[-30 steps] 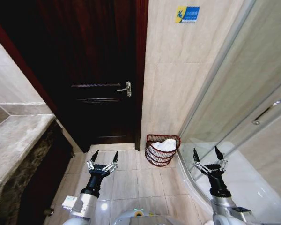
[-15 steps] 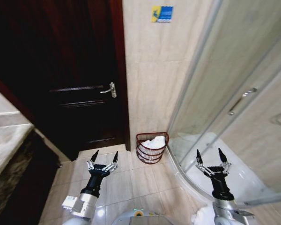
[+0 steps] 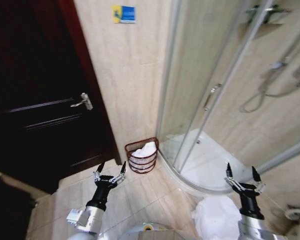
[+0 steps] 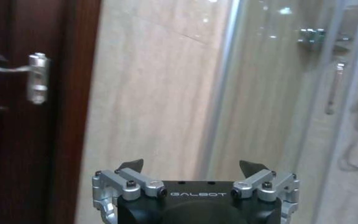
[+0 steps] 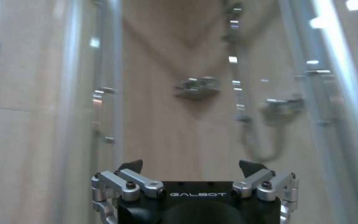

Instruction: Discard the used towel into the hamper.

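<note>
The hamper (image 3: 142, 157), white towel (image 3: 146, 149) inside, sits on the floor against the wall, at one o'clock just beyond the left gripper (image 3: 109, 172). Both it and the right gripper (image 3: 239, 175) hang spread, empty.

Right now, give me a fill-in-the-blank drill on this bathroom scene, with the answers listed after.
1. The hamper stands on the floor between the dark door and the glass ____ enclosure.
2. White cloth already lies ____ the hamper.
3. The left gripper and the right gripper both have their fingers ____.
4. A white towel lies on the floor beside the ____ arm.

Answers: shower; inside; open; right
</note>
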Tool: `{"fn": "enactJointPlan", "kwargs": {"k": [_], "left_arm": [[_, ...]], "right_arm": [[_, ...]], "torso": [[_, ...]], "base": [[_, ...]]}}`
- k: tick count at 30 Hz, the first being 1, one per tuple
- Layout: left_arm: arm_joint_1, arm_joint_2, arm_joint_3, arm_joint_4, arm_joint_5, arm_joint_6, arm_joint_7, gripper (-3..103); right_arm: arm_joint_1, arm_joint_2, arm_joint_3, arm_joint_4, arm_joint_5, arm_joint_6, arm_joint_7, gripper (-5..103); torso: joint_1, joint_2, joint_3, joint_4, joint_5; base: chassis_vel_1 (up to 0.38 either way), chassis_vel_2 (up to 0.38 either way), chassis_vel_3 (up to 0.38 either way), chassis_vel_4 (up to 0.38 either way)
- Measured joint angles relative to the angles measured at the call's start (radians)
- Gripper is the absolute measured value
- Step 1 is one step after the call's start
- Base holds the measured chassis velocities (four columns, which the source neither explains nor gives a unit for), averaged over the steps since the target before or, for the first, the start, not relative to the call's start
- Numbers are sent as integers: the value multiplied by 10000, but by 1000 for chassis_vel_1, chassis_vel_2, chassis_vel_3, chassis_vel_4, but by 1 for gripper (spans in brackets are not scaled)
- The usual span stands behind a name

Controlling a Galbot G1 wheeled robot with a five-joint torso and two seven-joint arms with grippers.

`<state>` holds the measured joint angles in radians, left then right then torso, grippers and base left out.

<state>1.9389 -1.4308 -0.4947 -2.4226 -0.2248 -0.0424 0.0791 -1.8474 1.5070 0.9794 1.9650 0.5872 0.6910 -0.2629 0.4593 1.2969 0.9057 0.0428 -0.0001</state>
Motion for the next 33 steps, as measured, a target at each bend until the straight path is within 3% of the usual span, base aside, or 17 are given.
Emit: {"fn": "enactJointPlan", "kwargs": {"k": [6, 33], "left_arm": [[0, 0, 0, 0, 0, 0, -1, 100], [0, 0, 0, 0, 0, 0, -1, 100]], "right_arm": [[83, 251, -229, -446, -588, 100, 536, 100], [240, 221, -135, -491, -440, 507, 800, 100]], "torso": [[0, 0, 0, 0, 0], [0, -1, 0, 2, 1]], "base": [[-119, -127, -133, -127], [-134, -126, -125, -130]]}}
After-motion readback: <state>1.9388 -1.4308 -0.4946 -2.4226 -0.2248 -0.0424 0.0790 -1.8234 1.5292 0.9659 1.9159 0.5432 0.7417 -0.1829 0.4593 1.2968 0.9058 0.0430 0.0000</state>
